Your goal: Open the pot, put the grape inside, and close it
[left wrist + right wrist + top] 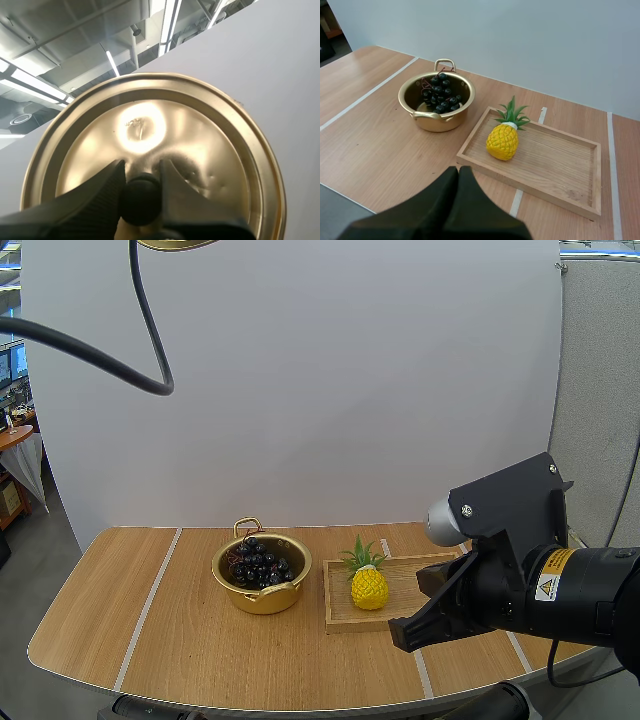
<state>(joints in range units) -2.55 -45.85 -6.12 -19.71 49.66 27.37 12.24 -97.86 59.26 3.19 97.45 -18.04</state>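
A gold pot (262, 580) stands uncovered in the middle of the table, with a bunch of dark grapes (259, 564) inside it. From the right wrist, the pot (436, 106) and the grapes (440, 91) lie ahead of my right gripper (458, 172), which is shut on nothing. My right gripper (400, 633) hovers over the table's front right, near the tray. My left gripper (141, 175) is shut on the black knob (140, 197) of the gold lid (200, 145), held up high. The lid's edge (177, 244) peeks in above the table.
A wooden tray (410, 590) lies right of the pot, and a yellow toy pineapple (368, 583) stands at its left end. The same tray (555, 165) and pineapple (503, 141) sit in front of my right gripper. Bare tabletop stretches left of the pot.
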